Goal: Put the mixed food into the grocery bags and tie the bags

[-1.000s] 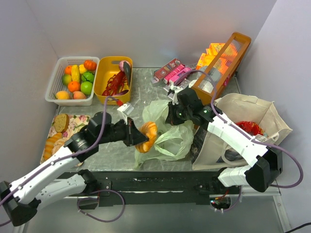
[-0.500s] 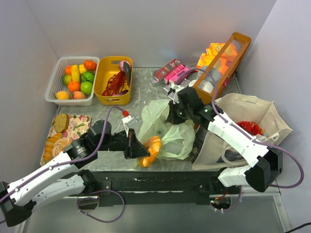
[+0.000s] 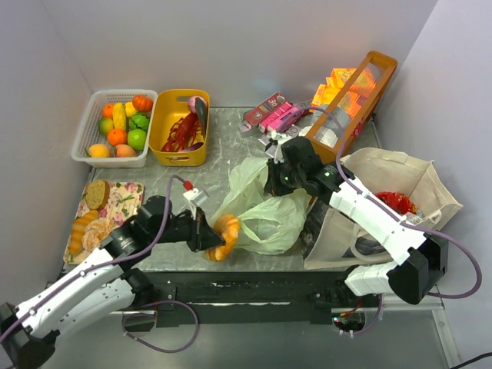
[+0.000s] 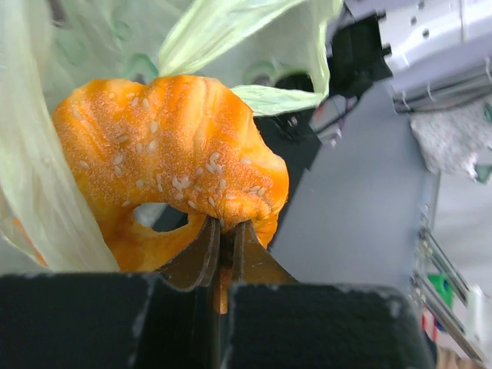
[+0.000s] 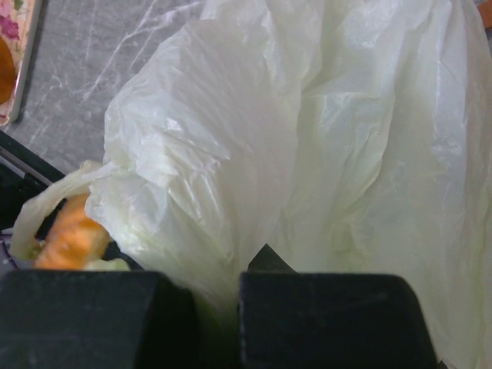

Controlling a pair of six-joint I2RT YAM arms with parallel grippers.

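Left gripper (image 4: 224, 238) — jaws nearly together, pinching the toy croissant (image 4: 169, 154) by its inner edge, at the near-left mouth of the pale green bag (image 3: 265, 219). Right gripper (image 3: 278, 184) at the bag's far rim — fingers pressed together on a fold of its film.

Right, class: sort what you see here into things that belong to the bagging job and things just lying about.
Belong: golden sesame-sprinkled toy croissant, thin pale green plastic bag, beige canvas tote.
Lying about: yellow plastic basket, red toy lobster, tall brown wooden crate, flat pink and maroon boxes.
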